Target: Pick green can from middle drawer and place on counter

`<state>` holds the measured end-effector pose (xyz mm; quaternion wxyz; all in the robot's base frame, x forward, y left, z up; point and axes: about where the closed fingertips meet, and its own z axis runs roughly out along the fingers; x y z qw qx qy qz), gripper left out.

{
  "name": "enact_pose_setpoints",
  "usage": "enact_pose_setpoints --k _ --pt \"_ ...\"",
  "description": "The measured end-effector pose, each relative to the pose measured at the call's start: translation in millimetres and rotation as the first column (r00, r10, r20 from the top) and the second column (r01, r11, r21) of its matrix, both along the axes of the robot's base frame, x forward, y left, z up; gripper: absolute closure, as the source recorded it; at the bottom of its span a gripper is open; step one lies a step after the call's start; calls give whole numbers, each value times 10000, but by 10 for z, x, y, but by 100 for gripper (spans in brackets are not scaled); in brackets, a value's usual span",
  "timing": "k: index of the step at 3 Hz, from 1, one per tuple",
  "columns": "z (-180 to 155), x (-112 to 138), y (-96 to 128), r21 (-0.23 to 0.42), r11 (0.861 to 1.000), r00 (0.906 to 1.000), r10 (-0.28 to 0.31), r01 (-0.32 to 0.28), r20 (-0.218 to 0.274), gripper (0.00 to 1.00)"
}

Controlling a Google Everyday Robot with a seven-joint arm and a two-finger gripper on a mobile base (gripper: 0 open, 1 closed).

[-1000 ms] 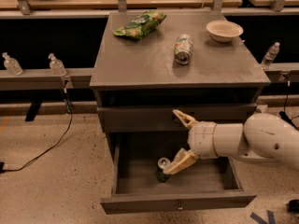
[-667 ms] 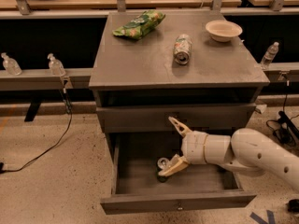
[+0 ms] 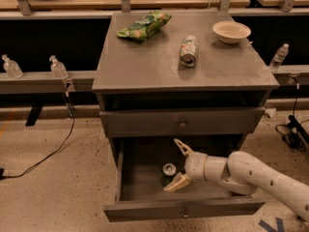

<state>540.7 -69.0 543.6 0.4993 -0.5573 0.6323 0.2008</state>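
The green can (image 3: 168, 172) stands upright in the open middle drawer (image 3: 145, 209), its silver top facing up. My gripper (image 3: 178, 165) is inside the drawer, open, just to the right of the can. One cream finger (image 3: 182, 147) points up and back, the other (image 3: 176, 183) lies low at the can's front right. The fingers reach around the can's right side but are not closed on it. The white arm comes in from the lower right. The counter (image 3: 145, 62) is the cabinet's grey top.
On the counter lie a green snack bag (image 3: 144, 25), a paler white-and-green can (image 3: 189, 51) on its side and a white bowl (image 3: 231, 31). A shut drawer front with a knob (image 3: 182, 124) is above the open drawer. Small bottles (image 3: 58, 67) stand on side rails.
The arm has pushed left and deeper into the drawer. The open fingers have come closer around the green can. The can has not moved.
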Motion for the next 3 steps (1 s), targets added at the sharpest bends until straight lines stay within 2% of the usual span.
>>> enact_pose_setpoints --k 2,3 --pt "-571 36 53 323 9992 9945 -222 256 -1024 0" --pt "-779 123 56 357 9968 9875 -655 713 -1433 0"
